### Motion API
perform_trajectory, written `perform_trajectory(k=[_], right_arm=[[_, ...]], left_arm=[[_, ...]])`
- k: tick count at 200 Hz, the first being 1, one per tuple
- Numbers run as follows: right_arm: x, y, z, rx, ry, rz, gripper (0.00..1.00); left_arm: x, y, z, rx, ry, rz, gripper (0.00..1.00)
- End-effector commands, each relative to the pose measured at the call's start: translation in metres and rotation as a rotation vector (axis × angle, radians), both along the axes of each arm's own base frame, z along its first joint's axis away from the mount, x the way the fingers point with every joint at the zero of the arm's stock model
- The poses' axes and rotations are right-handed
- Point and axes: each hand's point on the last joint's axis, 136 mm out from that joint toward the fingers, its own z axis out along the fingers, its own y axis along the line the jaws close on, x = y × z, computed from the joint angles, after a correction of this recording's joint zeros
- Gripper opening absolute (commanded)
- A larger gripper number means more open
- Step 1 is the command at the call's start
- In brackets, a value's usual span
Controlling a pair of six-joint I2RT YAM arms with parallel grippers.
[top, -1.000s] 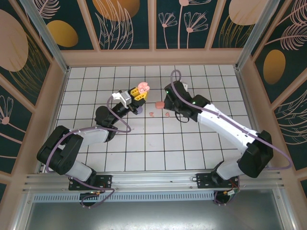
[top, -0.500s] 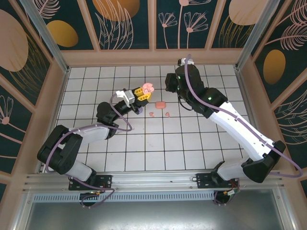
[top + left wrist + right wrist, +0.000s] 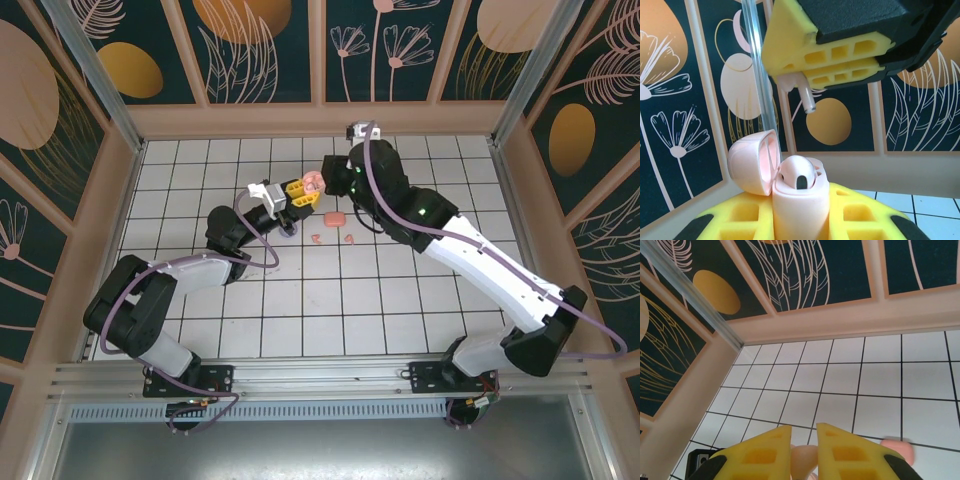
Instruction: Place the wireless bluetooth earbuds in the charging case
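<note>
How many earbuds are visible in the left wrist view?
2. A seated earbud rests in the open charging case, which the left gripper holds. A second earbud hangs pinched in the right gripper above it. Others may be hidden.

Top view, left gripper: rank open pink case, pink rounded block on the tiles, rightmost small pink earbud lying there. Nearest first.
1. Open pink charging case: clamped in the left gripper.
2. Pink rounded block: on the tiles, lower right of it.
3. Rightmost small pink earbud: on the tiles, beyond the block.
</note>
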Motion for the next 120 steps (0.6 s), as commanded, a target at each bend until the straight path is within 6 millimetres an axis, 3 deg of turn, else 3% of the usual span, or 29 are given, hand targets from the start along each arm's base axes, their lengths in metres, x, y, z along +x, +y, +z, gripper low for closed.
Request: perform_trajectory(k=[1, 120], right_arm=[[0.000, 0.012, 0.014, 0.023, -0.044, 0.020, 0.17], [0.000, 0.022, -0.017, -0.007, 0.007, 0.028, 0.16]], left_arm=[[-0.001, -0.004, 0.009, -0.016, -0.014, -0.025, 0.00], [-0.003, -0.003, 0.014, -0.023, -0.028, -0.026, 0.00]])
